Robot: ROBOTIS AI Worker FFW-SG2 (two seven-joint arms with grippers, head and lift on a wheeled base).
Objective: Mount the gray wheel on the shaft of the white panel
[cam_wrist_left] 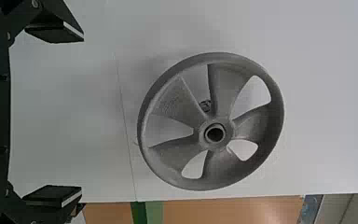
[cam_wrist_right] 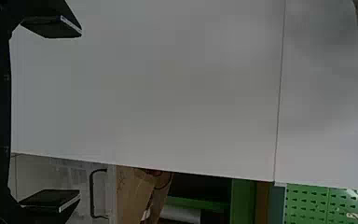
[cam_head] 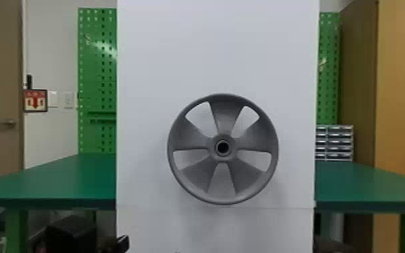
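Left jaws parted, gray wheel (cam_wrist_left: 217,146) beyond them

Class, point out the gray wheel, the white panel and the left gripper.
Gray wheel (cam_head: 225,117): head view, upper spoke.
White panel (cam_head: 212,50): head view, bare upper face.
Left gripper (cam_wrist_left: 78,115): left wrist view, midway between fingertips.

All three views face the white panel (cam_head: 218,50), the head's squarely.
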